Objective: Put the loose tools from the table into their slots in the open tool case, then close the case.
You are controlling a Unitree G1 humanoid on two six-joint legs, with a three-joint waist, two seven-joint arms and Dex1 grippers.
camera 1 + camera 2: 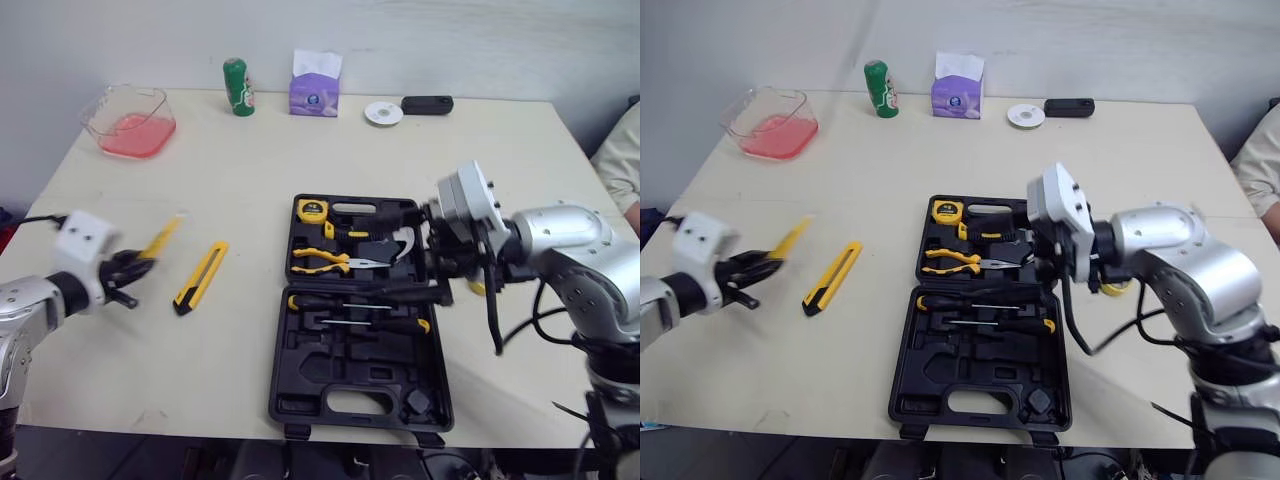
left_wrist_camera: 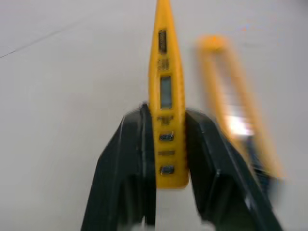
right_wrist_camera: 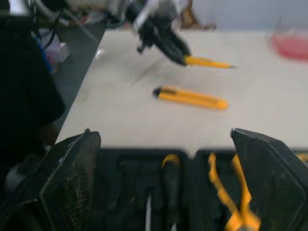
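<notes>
Tool case lies open and flat on the near right part of the table, both black halves facing up. The far half carries a yellow tape measure and yellow-handled pliers; screwdrivers lie along the top of the near half.

The left gripper is closed on the butt of a yellow tester pen, one black finger pressed to each side, with the pen's tip pointing away from the wrist. It hangs over the left side of the table, well apart from the case. A yellow utility knife lies flat on the table between this gripper and the case, touching neither.

The right gripper is spread wide and holds nothing, poised over the case's right edge.

Along the far edge of the pale beige table stand a clear tub with pink contents, a green bottle, a purple tissue pack, a white disc and a black device. A person's sleeve shows at the right. A plain pale wall stands behind.
</notes>
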